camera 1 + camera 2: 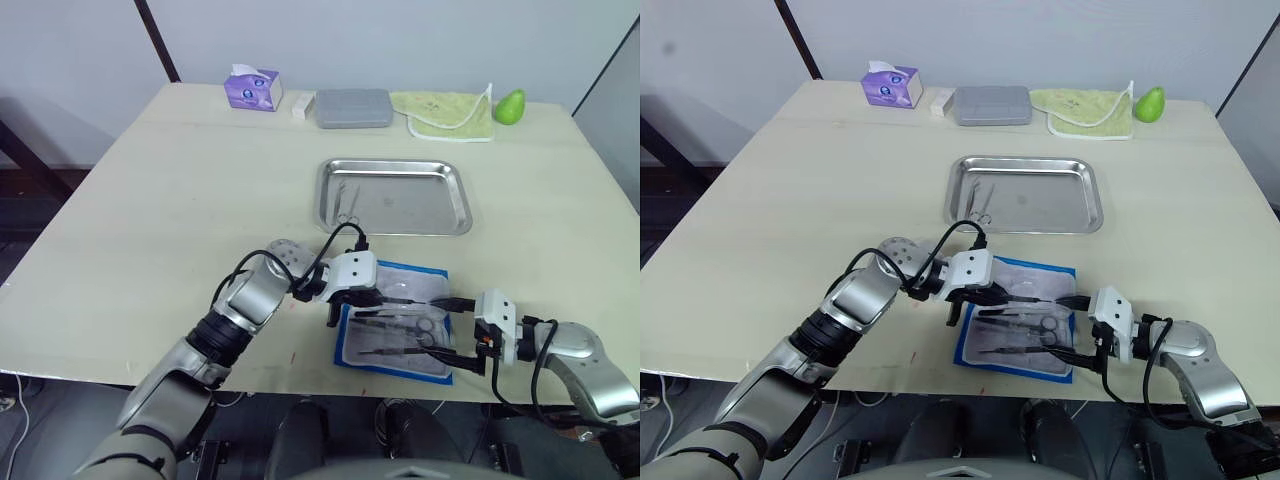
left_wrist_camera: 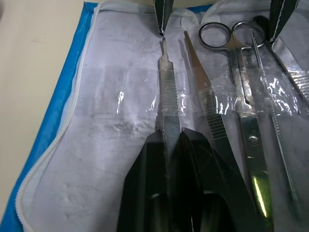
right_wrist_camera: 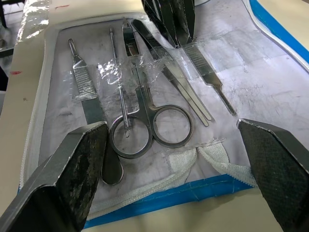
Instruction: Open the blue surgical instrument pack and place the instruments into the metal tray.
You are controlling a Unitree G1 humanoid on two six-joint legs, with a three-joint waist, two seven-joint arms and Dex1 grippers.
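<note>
The blue surgical instrument pack (image 1: 392, 322) lies open near the table's front edge, its whitish inner face up. Under clear bands on it lie the instruments: scissors (image 3: 159, 126), forceps (image 3: 179, 83), a thin probe (image 3: 119, 92) and flat ribbed handles (image 3: 87, 94). My left gripper (image 2: 169, 139) is shut on one ribbed flat handle (image 2: 166, 94), which still lies flat on the pack. My right gripper (image 1: 450, 328) stands wide open at the pack's right end, its fingers (image 3: 77, 166) straddling that edge and holding nothing. Beyond the pack sits the metal tray (image 1: 410, 166) with two thin instruments (image 1: 347, 207) near its left side.
Along the far edge stand a purple tissue box (image 1: 252, 89), a small white block (image 1: 303, 105), a grey rounded case (image 1: 353, 108), a yellow-green cloth (image 1: 445, 113) and a green pear-shaped object (image 1: 510, 105). Bare tabletop (image 1: 170, 210) stretches left of tray and pack.
</note>
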